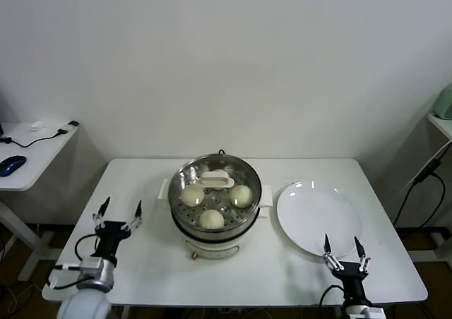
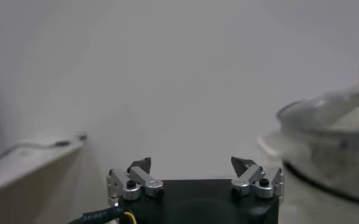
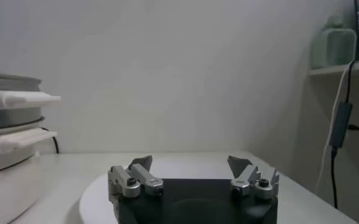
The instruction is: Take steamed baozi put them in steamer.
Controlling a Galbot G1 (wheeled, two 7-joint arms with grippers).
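Here, you had the baozi point(image 1: 210, 219) lying in the steamer point(image 1: 217, 200) under its glass lid point(image 1: 217, 181), both the left gripper point(image 1: 119, 209) and right gripper point(image 1: 342, 248) empty with fingers apart near the table's front edge; judged soft, light and easily dented, each bun wanted gentle grasping across its widest sides.

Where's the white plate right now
In the head view, the flat round white plate lies empty on the table's right side, beside the shiny steel steamer.
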